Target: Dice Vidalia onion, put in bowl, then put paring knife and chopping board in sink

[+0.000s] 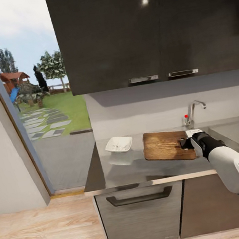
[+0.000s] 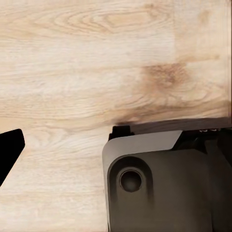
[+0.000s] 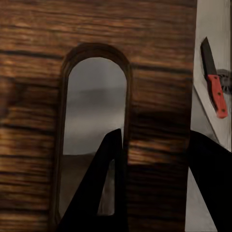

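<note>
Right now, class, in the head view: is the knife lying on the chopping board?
No. The chopping board is bare wood on top, with the right gripper at its right end.

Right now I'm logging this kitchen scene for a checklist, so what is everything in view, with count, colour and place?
chopping board: one, dark brown wood with a handle slot, over the countertop beside the sink, its right end at the right gripper
bowl: one, white, on the countertop left of the board, small white pieces inside
paring knife: one, red handle, dark blade, on grey steel past the board's edge
sink: one, grey steel, right of the board
tap: one, chrome with red knob, behind the sink
countertop: one, glossy grey
cupboards: dark, above
right gripper: one, black, fingers either side of the board's end
</note>
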Motion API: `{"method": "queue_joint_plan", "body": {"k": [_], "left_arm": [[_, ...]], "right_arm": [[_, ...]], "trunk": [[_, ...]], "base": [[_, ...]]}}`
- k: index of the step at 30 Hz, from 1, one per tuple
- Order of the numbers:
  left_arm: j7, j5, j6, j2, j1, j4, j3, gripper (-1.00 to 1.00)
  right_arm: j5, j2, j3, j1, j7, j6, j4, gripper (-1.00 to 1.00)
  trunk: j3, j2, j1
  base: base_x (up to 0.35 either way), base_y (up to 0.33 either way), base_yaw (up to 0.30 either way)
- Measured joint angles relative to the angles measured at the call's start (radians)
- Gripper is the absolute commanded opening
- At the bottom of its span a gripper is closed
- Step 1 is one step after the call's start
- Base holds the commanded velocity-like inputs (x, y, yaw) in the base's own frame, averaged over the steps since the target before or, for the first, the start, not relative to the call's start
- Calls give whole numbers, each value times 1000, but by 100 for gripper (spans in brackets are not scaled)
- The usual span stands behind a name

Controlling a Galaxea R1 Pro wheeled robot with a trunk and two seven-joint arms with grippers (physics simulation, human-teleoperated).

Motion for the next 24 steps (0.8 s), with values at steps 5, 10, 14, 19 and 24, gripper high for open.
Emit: {"method": "queue_joint_plan", "body": {"k": [5, 10, 14, 19, 24], "left_arm": [[0, -1, 0, 1, 0, 0, 0, 100], [0, -1, 0, 1, 0, 0, 0, 100], [0, 0, 0, 1, 0, 0, 0, 100], [0, -1, 0, 2, 0, 0, 0, 100], [0, -1, 0, 2, 0, 0, 0, 100]], "right_arm": [[9, 23, -1, 0, -1, 1, -1, -100], [10, 26, -2, 0, -1, 1, 0, -100], [9, 29, -2, 0, -1, 1, 1, -100], [2, 53, 0, 0, -1, 0, 3, -100], [0, 109, -1, 0, -3, -4, 13, -100]], "trunk": [[2, 0, 0], [5, 0, 0], [7, 0, 0], [10, 0, 0], [10, 0, 0]], "base": [[-1, -339, -263], [0, -340, -269], [0, -340, -237], [39, -340, -113], [90, -339, -13]]}}
